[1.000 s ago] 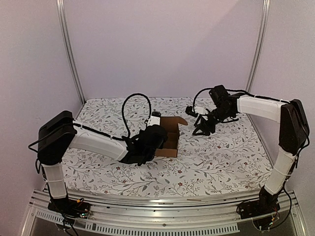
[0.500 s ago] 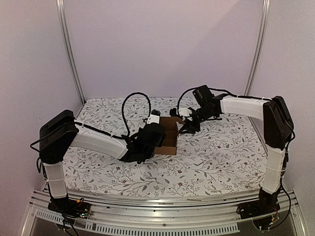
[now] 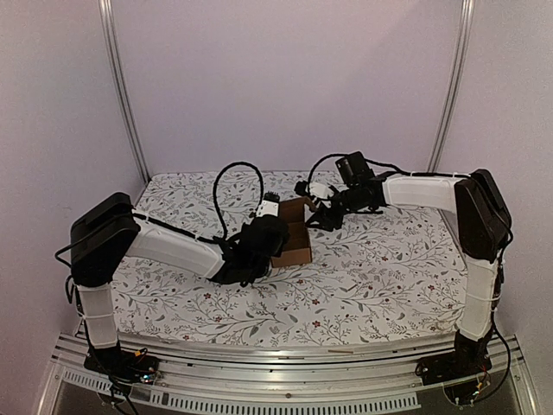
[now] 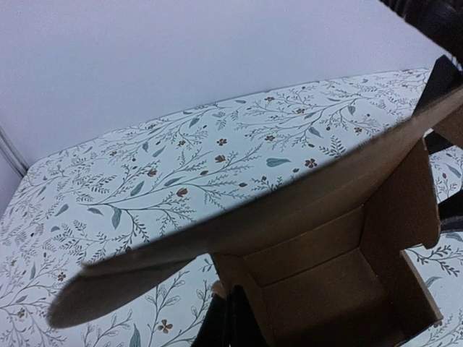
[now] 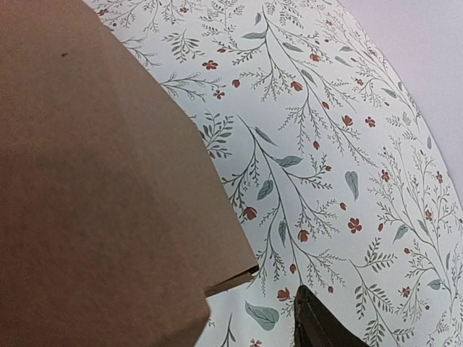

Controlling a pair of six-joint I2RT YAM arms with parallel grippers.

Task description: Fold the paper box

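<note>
Right pincer nearer paper box rim

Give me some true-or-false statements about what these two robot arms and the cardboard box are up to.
1. The paper box is brown cardboard. True.
2. The paper box is fully shut. False: the left wrist view looks into its open inside, under a raised flap.
3. The table cover is plain white. False: it has a leaf and flower print.
4. The left hand and the right hand are both close to the paper box, on opposite sides. True.
</note>
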